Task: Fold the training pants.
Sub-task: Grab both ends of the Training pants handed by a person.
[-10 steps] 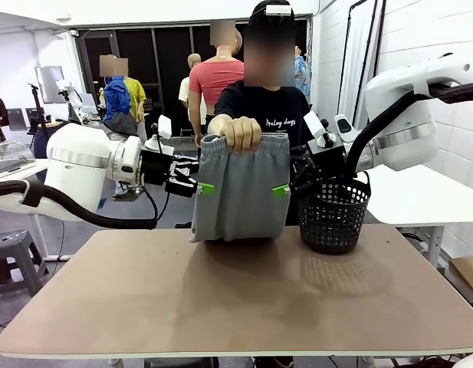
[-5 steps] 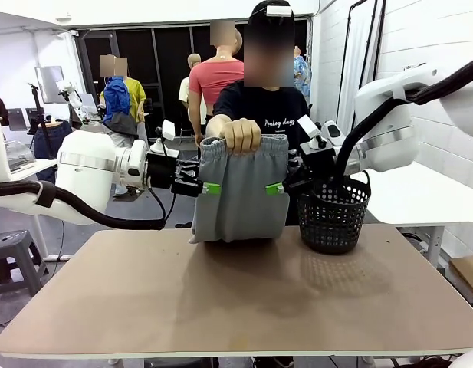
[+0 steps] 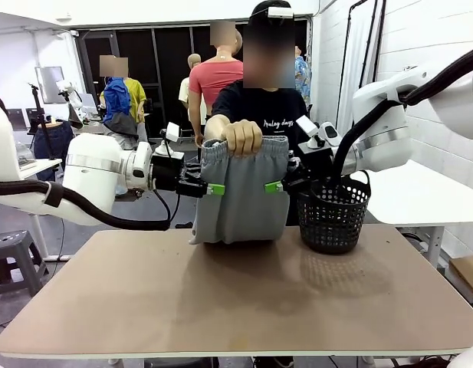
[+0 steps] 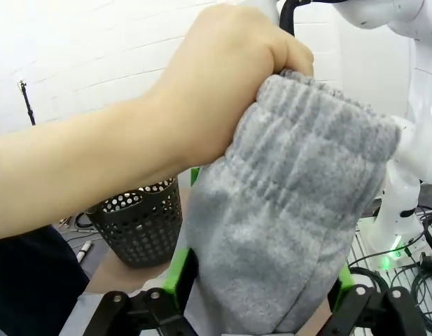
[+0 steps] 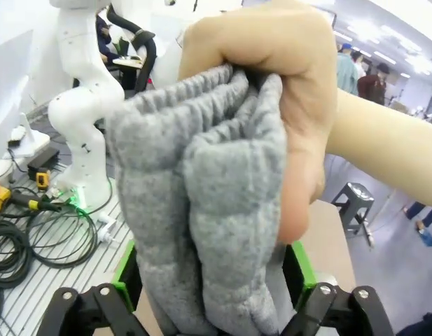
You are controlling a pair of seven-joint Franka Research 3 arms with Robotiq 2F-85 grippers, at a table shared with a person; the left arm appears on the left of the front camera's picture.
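Note:
The training pants (image 3: 240, 199) hang bunched from a person's hand (image 3: 242, 135), which grips the gathered waistband above the table's far edge. The light grey cloth's lower end rests on the table. My left gripper (image 3: 215, 188) is at the pants' left side edge and my right gripper (image 3: 273, 187) at the right side edge. In the left wrist view the grey cloth (image 4: 293, 210) sits between the open green-padded fingers of my left gripper (image 4: 261, 280). In the right wrist view the folds (image 5: 201, 182) likewise lie between the open fingers of my right gripper (image 5: 212, 269).
A black mesh basket (image 3: 333, 215) stands on the brown table (image 3: 236, 307) just right of the pants, under the right arm. The person stands behind the far edge. The near half of the table is bare.
Both arms have moved inward, bringing their fingers a little further in over the pants' side edges. The person's hand and the pants have stayed where they were.

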